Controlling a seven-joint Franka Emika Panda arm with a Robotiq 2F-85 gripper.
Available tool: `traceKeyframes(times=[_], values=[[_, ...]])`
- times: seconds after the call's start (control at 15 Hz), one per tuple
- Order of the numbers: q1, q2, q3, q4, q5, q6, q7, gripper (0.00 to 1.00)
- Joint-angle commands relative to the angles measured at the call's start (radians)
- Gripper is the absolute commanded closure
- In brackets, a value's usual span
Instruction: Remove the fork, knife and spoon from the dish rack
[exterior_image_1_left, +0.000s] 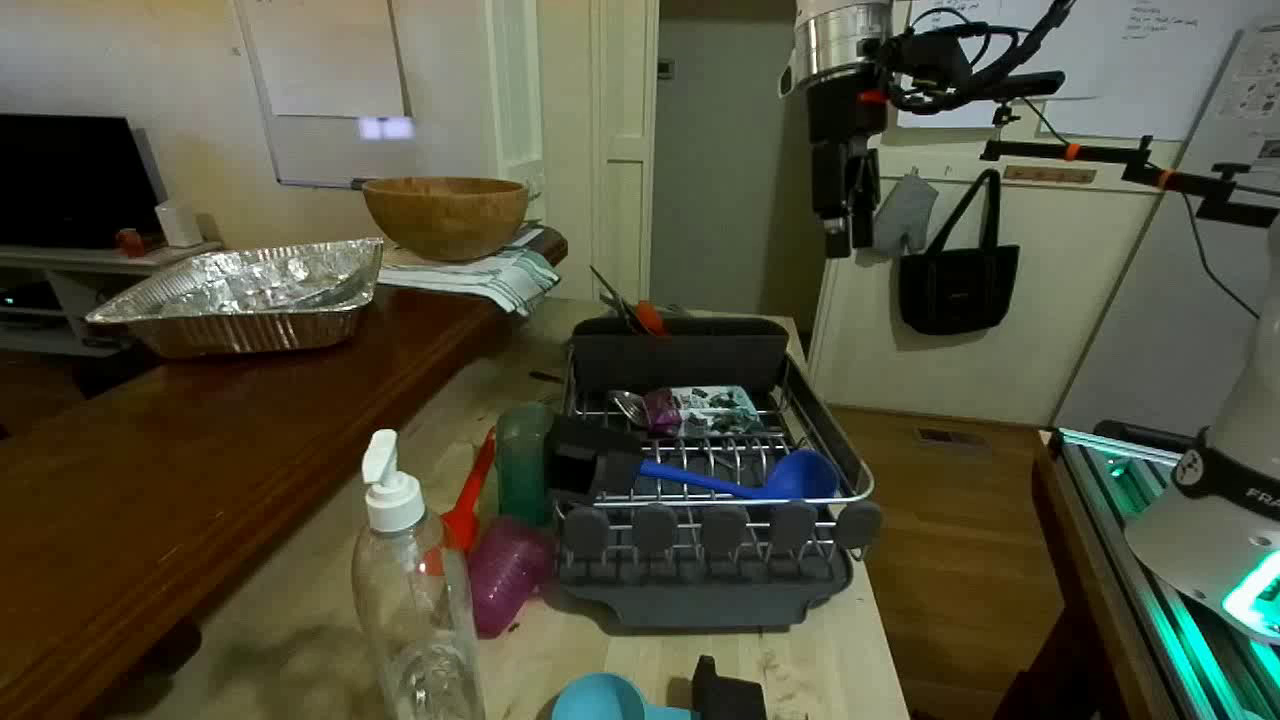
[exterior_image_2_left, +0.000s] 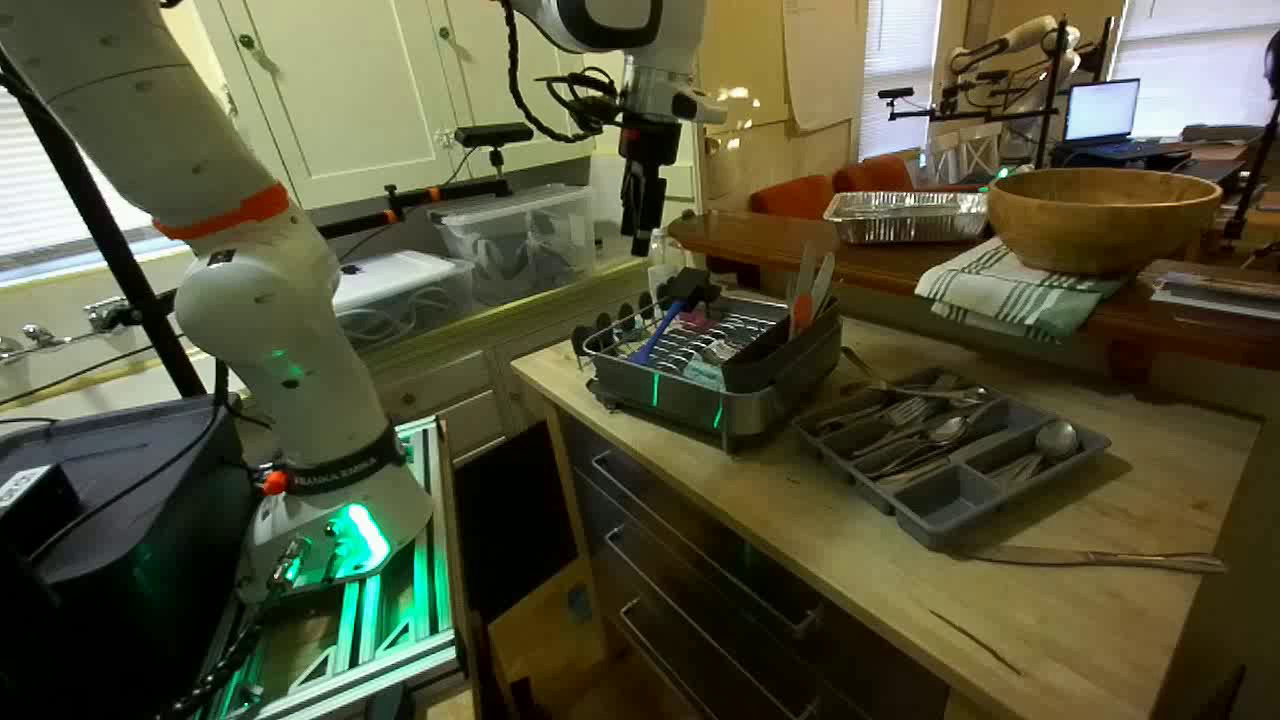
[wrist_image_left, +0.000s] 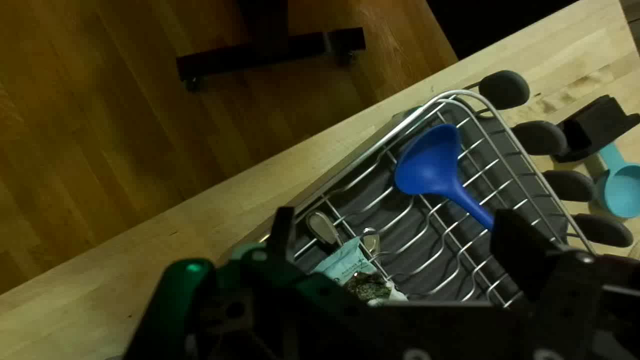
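The gripper (exterior_image_1_left: 849, 242) hangs in the upper right of an exterior view, well apart from the dish rack (exterior_image_1_left: 700, 600), which stands mid-frame on a wooden counter (exterior_image_1_left: 830, 650). The fingers (wrist_image_left: 281, 232) are spread wide, as the wrist view shows. Metal cutlery (wrist_image_left: 322, 227) lies in the rack, lower middle of the wrist view, partly hidden by a printed snack packet (wrist_image_left: 350, 267); with that cover, which piece is fork, knife or spoon cannot be told. Further obstruction: a blue ladle (wrist_image_left: 431, 162) across the wires, near the packet. Metal utensils (exterior_image_2_left: 805, 275) rise from the rack's end. Left of the rack: a green cup (exterior_image_1_left: 525, 460), a tilted purple cup (exterior_image_1_left: 510, 575) and a red utensil (exterior_image_1_left: 468, 505). Lower left, a clear pump bottle (exterior_image_1_left: 415, 620); at the bottom edge, a light-blue measuring cup (exterior_image_1_left: 600, 698). In an exterior view, right of centre, a grey cutlery tray (exterior_image_2_left: 945, 497) sits near a table knife (exterior_image_2_left: 1100, 558).
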Motion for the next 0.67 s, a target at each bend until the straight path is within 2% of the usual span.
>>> traceKeyframes(times=[0.0, 0.6], values=[[0.001, 0.000, -0.001, 0.001, 0.000, -0.002, 0.000, 0.00], [0.001, 0.008, 0.000, 0.004, -0.002, 0.024, -0.004, 0.00]])
